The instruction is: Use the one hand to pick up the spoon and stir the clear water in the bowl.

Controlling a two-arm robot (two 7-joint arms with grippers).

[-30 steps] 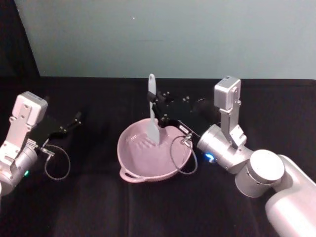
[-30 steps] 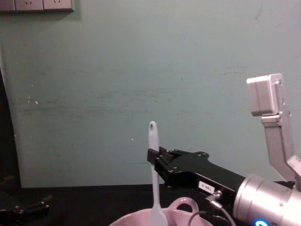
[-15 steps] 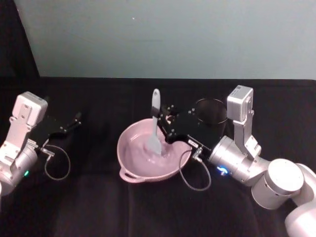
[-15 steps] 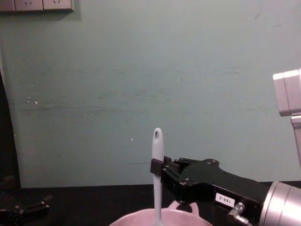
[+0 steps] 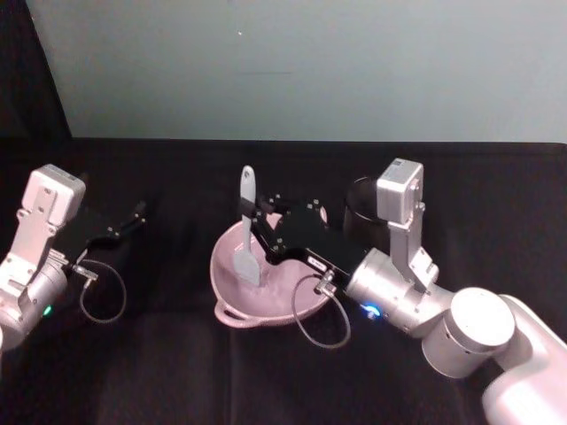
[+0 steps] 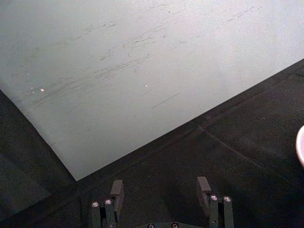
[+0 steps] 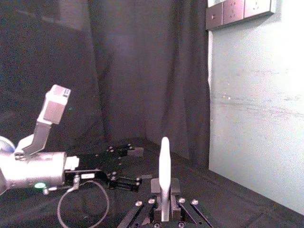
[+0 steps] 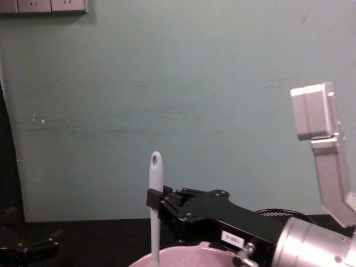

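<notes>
From the head view, the bowl (image 5: 225, 268) sat on the black table (image 5: 177, 372) near the middle. The right gripper (image 5: 257, 232) reached over it from 4 o'clock, its jaws clamped on the spoon (image 5: 247, 199) partway up the handle. The spoon stood nearly upright with its blade down inside the bowl, toward the rim at 9 o'clock. A black mesh cup (image 5: 357, 205) stood just beyond the bowl at 2 o'clock, partly behind the right arm. The left gripper (image 5: 135, 214) lay low over the table, well apart from the bowl at 9 o'clock.

In the left wrist view, the left gripper (image 6: 160, 190) had its jaws apart with nothing between them, above bare table. A sliver of the bowl's rim (image 6: 301, 148) showed at the edge of the picture, and a pale green wall (image 6: 142, 61) rose beyond.

In the right wrist view, the right gripper (image 7: 164, 211) had its jaws closed tight on the spoon (image 7: 164, 164), whose handle rose straight up from them. The left arm (image 7: 33, 168) lay farther off over the table.

From the chest view, the right gripper (image 8: 157, 198) came in from 4 o'clock and held the spoon (image 8: 156, 172) upright. The handle end with its oval hole stood clear above the jaws, and the lower part dropped in front of the bowl's far rim. The mesh cup's rim (image 8: 273, 213) peeked up behind the right arm. The left gripper (image 8: 34, 247) sat low at 8 o'clock.
</notes>
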